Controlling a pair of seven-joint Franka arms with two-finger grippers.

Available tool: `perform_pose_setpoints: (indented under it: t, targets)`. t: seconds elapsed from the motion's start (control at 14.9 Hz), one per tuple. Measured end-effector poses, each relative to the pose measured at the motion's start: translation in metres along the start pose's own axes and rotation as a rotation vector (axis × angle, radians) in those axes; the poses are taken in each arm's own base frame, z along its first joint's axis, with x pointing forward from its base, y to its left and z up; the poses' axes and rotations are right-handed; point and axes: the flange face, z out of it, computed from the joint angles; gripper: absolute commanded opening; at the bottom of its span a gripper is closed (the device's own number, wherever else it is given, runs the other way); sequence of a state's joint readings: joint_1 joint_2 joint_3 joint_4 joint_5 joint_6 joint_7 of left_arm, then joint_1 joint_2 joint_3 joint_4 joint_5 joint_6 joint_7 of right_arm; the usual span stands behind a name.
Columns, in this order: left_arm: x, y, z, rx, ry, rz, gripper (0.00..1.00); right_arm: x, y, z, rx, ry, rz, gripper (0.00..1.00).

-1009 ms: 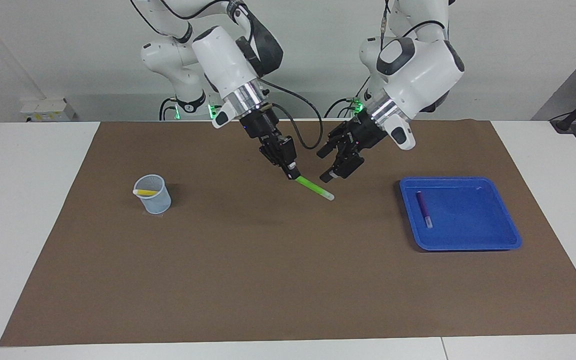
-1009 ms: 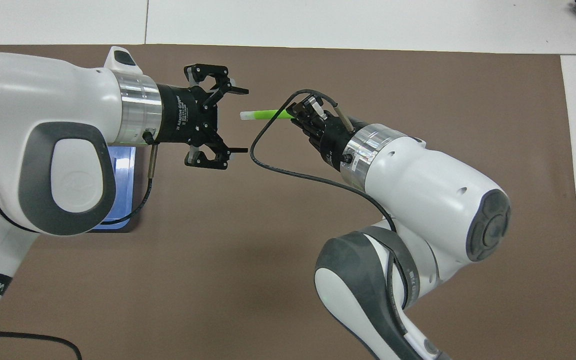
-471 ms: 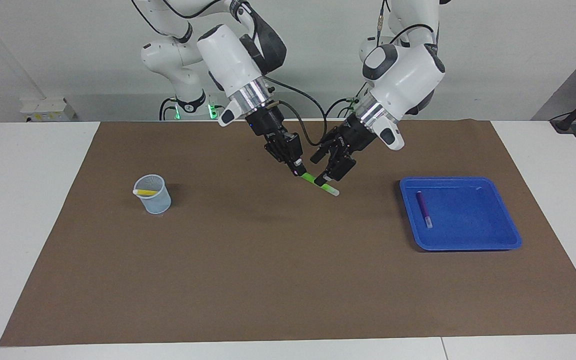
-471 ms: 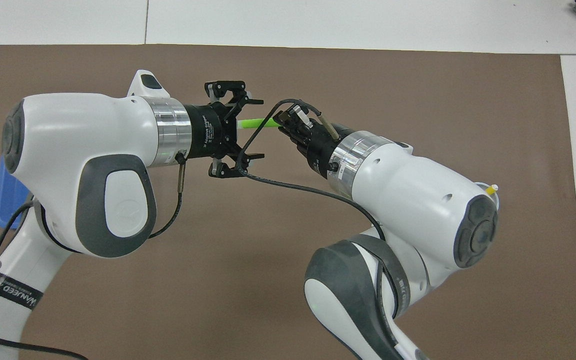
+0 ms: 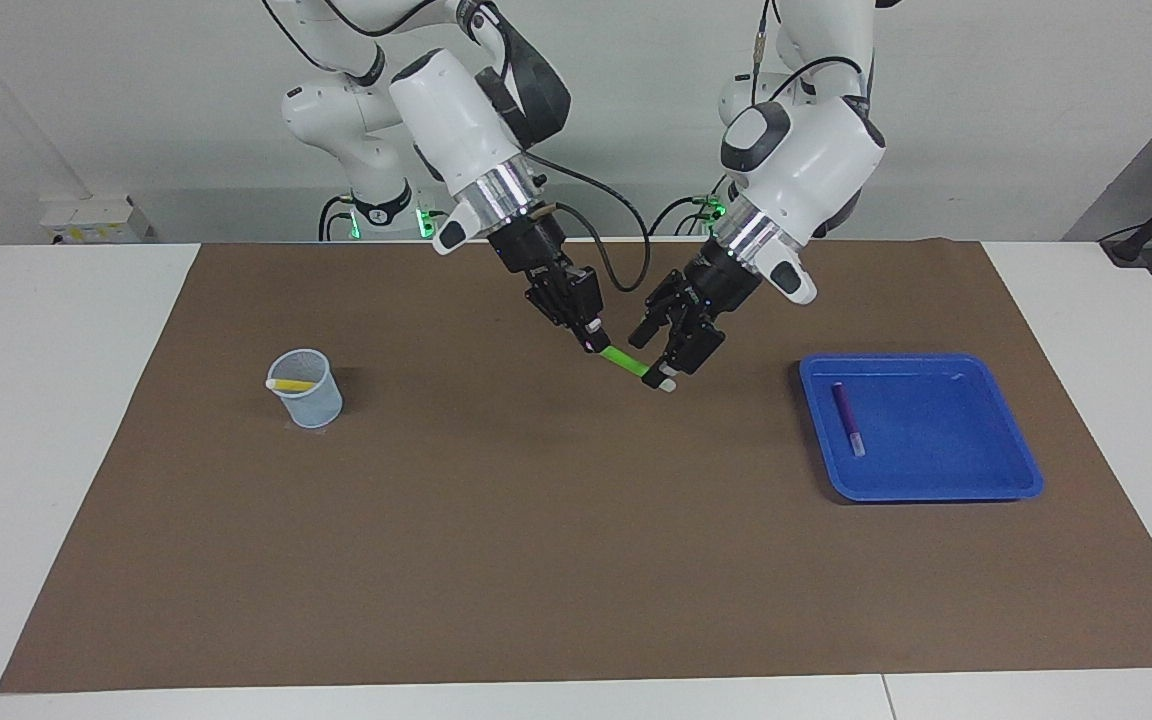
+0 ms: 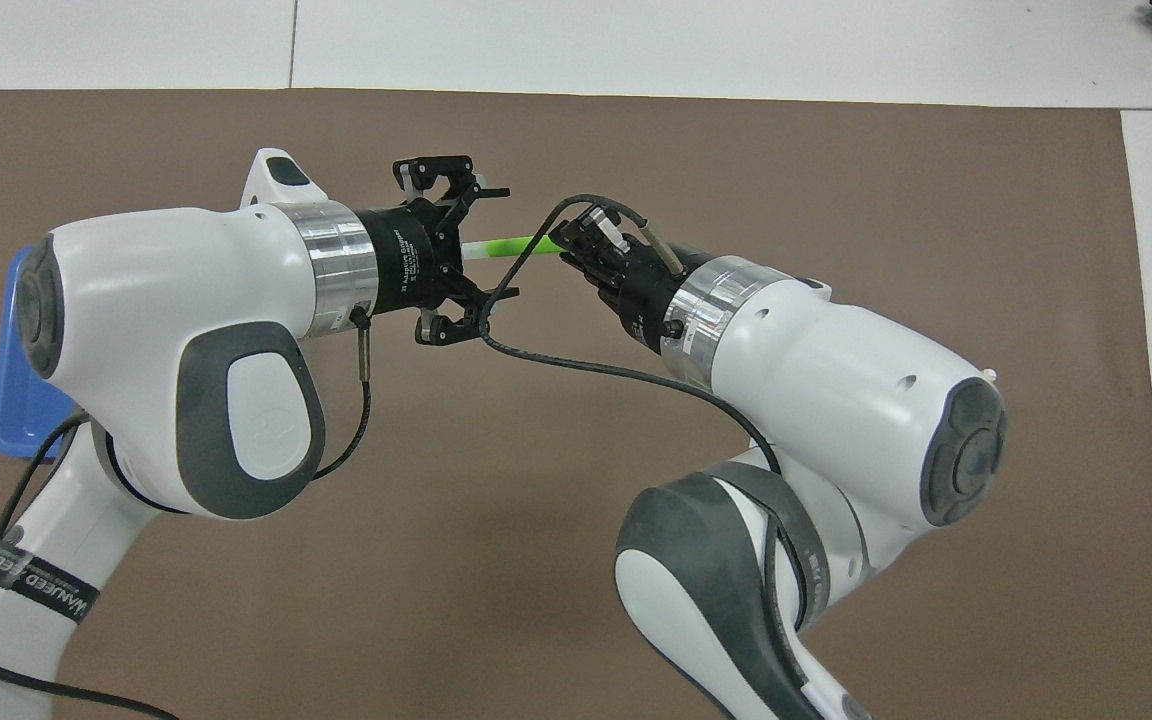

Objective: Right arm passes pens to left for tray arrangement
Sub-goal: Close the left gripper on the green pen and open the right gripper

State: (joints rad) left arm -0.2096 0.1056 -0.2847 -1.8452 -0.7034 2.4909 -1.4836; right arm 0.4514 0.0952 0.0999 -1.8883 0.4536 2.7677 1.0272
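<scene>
two pincers [image 5: 591, 340] [image 5: 658, 363] around green pen [image 5: 626, 360]

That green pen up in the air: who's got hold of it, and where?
The right gripper holds the green pen by one end; the left gripper is around its whitish tip, not yet closed.

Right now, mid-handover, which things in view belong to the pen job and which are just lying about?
In the job:
- green pen, held by the right gripper, left gripper around its tip
- purple pen, lying in the blue tray
- yellow pen, in the mesh cup

Lying about:
- brown mat
- white box by the wall
</scene>
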Motion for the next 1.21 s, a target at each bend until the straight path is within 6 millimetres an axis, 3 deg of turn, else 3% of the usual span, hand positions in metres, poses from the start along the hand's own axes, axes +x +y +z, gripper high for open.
perform_pose_setpoints:
  t: [0.2, 0.4, 0.61, 0.74, 1.21]
  targets:
    - [0.002, -0.001, 0.0022, -0.023, 0.007, -0.002, 0.88, 0.0003, -0.0014, -0.0007, -0.006, -0.006, -0.008, 0.0]
    - [0.0038, -0.0032, 0.0058, -0.028, 0.011, -0.003, 0.67, 0.0003, -0.0016, -0.0009, -0.006, -0.006, -0.009, 0.0]
    - [0.0039, -0.0025, 0.0052, -0.036, 0.012, -0.003, 0.17, 0.0003, -0.0021, -0.0011, -0.005, -0.006, -0.009, 0.0]
    - [0.0038, -0.0025, 0.0053, -0.036, 0.012, -0.002, 0.03, 0.0004, -0.0037, -0.0022, -0.002, -0.006, -0.01, 0.0]
    - [0.0023, -0.0039, 0.0071, -0.032, 0.011, 0.0, 0.0, 0.0021, -0.0055, -0.004, 0.001, -0.004, -0.009, 0.0]
